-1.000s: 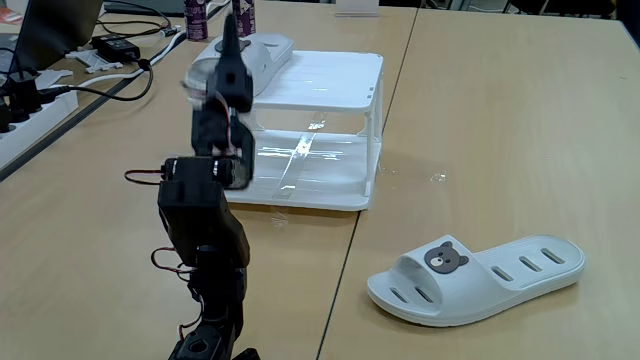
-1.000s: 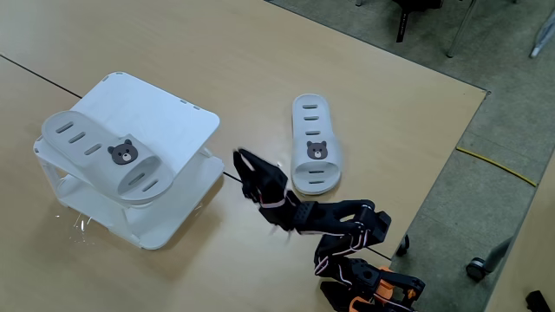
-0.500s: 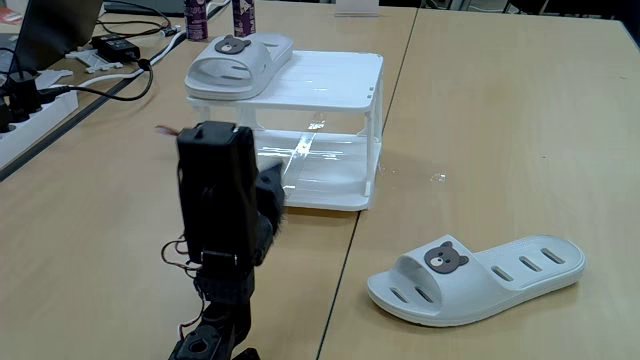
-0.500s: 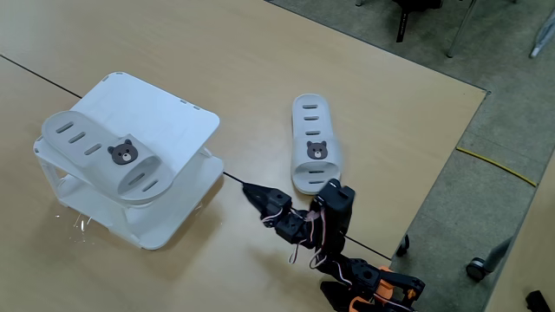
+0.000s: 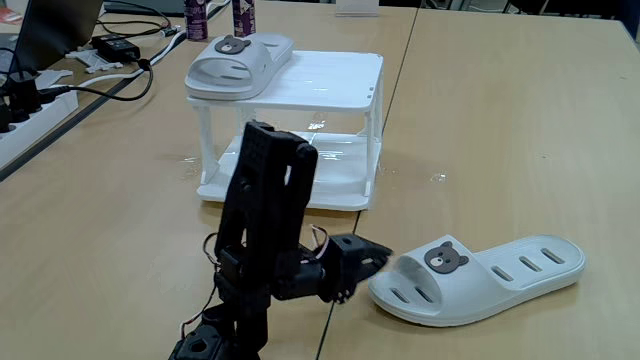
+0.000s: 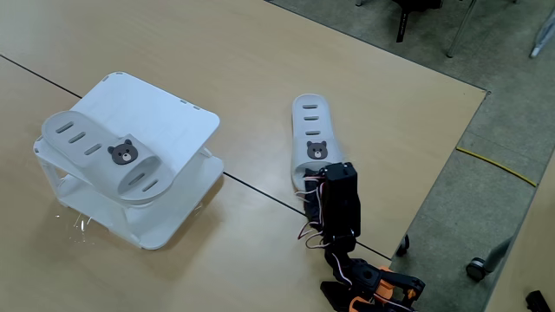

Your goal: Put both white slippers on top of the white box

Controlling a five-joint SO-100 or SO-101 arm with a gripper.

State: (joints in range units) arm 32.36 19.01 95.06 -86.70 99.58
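Since the earlier frames our arm has swung away from the white box (image 5: 300, 90) and down to the table. In a fixed view our claw (image 5: 372, 256) sits just beside the toe of one white slipper (image 5: 480, 278); its jaws are shut. The other slipper (image 5: 238, 64) lies on the box, well behind. In the other fixed view, the arm (image 6: 336, 206) covers the near slipper's (image 6: 310, 141) toe; the box (image 6: 152, 117) stands far left.
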